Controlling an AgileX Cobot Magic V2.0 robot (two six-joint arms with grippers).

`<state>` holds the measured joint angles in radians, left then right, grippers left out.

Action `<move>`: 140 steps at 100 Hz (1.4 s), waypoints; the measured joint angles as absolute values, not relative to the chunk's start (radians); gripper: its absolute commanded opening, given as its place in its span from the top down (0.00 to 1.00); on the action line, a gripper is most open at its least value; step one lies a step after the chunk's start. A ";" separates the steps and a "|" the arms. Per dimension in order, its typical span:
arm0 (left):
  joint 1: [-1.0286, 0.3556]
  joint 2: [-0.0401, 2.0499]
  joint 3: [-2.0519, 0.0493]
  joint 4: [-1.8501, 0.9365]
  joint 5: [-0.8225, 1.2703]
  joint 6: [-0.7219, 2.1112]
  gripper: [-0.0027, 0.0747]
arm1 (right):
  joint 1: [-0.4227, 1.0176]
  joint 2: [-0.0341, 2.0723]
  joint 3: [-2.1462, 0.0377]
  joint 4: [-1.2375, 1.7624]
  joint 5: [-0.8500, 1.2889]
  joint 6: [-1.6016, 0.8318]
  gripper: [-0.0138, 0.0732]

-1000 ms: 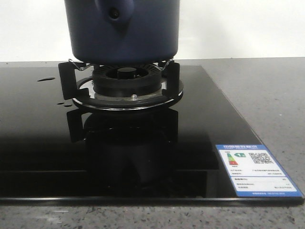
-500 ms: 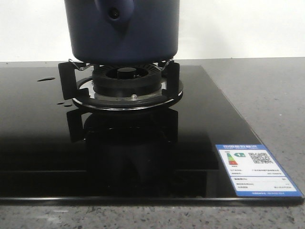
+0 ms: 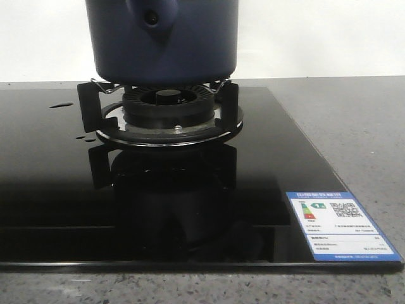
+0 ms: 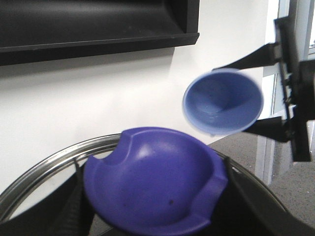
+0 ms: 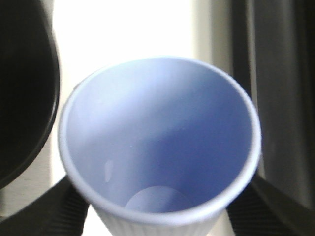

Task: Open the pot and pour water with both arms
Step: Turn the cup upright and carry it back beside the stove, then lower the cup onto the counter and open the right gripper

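Front view, pot: the large dark navy-blue cylindrical pot with a matte wall [image 3: 163, 41] sits on the black pronged burner stand [image 3: 168, 114] of the glossy black glass hob [image 3: 57, 190]. Its tapered handle bracket with a round dark hole faces the camera.
Front view, surroundings: a few droplets lie on the glass left of the burner, and a blue-bordered energy label sticker [image 3: 340, 226] sits near the hob's front right corner. Neither arm shows here.
Left wrist view, load: the deep purple-blue knob of the pot's lid is between the dark fingers of the left gripper [image 4: 155, 216], which is closed around it. A shiny steel ring [image 4: 44, 169] curves behind it, the rim of the held lid.
Left wrist view, beyond: the pale blue ribbed cup [image 4: 222, 102] hangs tilted, mouth towards this camera, clamped by the other arm's dark fingers.
Right wrist view, load: the right gripper [image 5: 157, 216] is closed on the cup, and the visible interior looks empty or nearly so.
Risk, pour: I judge the tilted cup may lie off the pot's opening, so water could land on the hob.
Risk, lid: the lid could block the stream or slip from a shallow grip.
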<state>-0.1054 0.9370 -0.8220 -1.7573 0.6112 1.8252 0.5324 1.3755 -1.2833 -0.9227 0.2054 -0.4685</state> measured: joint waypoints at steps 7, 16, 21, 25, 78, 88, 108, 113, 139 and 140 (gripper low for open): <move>-0.115 0.937 -0.822 -1.757 0.609 1.825 0.72 | 0.532 1.337 -1.283 -0.871 0.261 -0.378 0.61; -0.128 0.937 -0.822 -1.757 0.609 1.825 0.72 | 0.532 1.278 -1.283 -0.797 0.332 -0.267 0.61; -0.135 0.937 -0.822 -1.757 0.609 1.825 0.72 | 0.532 1.244 -1.283 -0.754 0.369 -0.209 0.61; -0.141 0.939 -0.822 -1.757 0.609 1.825 0.72 | 0.525 1.214 -1.283 -0.712 0.396 -0.164 0.61; -0.191 0.982 -0.822 -1.759 0.607 1.825 0.72 | 0.210 0.814 -0.684 -0.493 0.161 0.257 0.61; -0.193 0.982 -0.822 -1.759 0.607 1.825 0.72 | 0.142 0.792 -0.533 -0.486 0.034 0.305 0.61; -0.193 0.982 -0.822 -1.759 0.609 1.825 0.72 | 0.047 0.790 -0.350 -0.426 -0.130 0.325 0.61; -0.193 0.982 -0.822 -1.759 0.609 1.825 0.72 | 0.037 0.790 -0.334 -0.421 -0.159 0.326 0.61; -0.193 0.982 -0.822 -1.759 0.611 1.825 0.72 | 0.033 0.828 -0.322 -0.419 -0.139 0.326 0.43; -0.193 0.982 -0.822 -1.759 0.611 1.825 0.72 | 0.033 0.831 -0.321 -0.419 -0.139 0.326 0.41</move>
<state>-0.1932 0.9821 -0.8220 -1.7588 0.6112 1.8252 0.0327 0.8310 -0.3213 -0.4187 -0.1394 0.3263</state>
